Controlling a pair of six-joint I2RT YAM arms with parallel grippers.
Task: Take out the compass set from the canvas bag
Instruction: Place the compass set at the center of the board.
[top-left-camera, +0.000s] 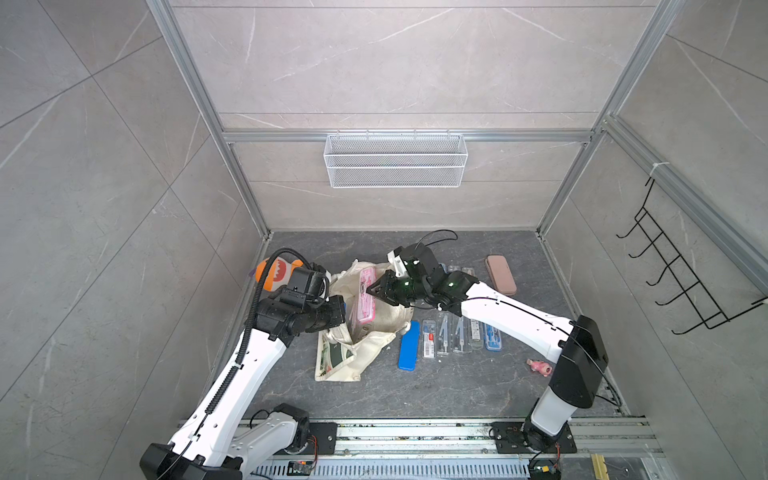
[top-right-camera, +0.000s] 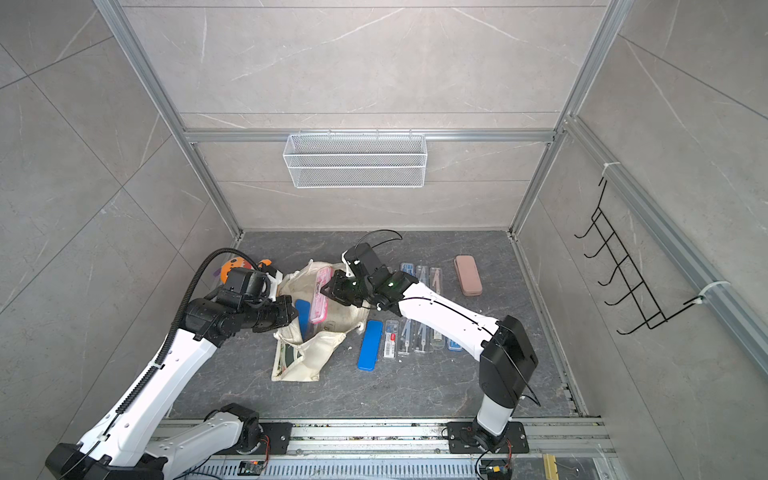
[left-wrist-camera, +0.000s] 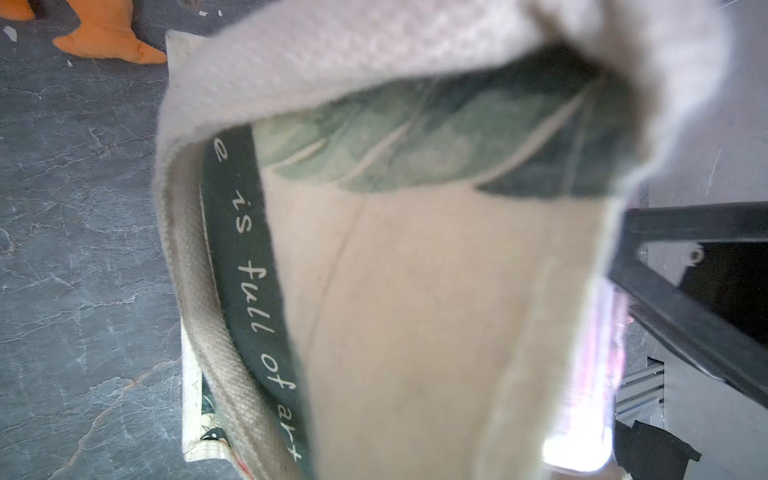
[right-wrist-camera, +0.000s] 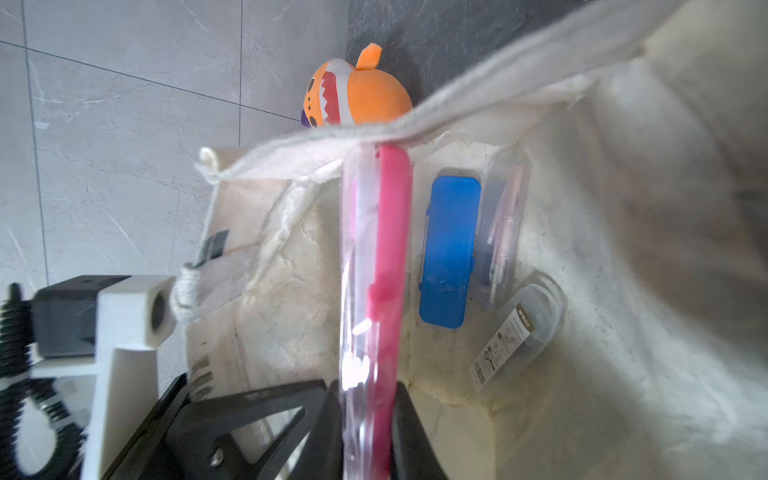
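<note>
Pink and clear hard plastic, long, flat, round-ended: the pink compass set (right-wrist-camera: 386, 249) is clamped near its middle between the right gripper (right-wrist-camera: 365, 399), black jaws narrowed onto its thin sides. In both top views it stands tilted, half out of the bag mouth at frame centre. The left gripper (top-left-camera: 341, 309), left of centre, is closed tight, pinching the raised rim of the canvas bag (top-left-camera: 365, 349). The bag is cream woven cloth, crumpled, with a dark green floral panel and white script. Inside it, the right wrist view shows a matte blue box (right-wrist-camera: 451, 249) and two clear lidded boxes (right-wrist-camera: 503, 232). A round orange plush toy (top-left-camera: 276, 274) sits at the bag's upper left. To its right, on the dark stone-look table (top-left-camera: 457, 386), lie a blue case (top-left-camera: 409, 345), a row of clear compass cases (top-left-camera: 453, 334), and further up a dusty-pink case (top-left-camera: 500, 274).
</note>
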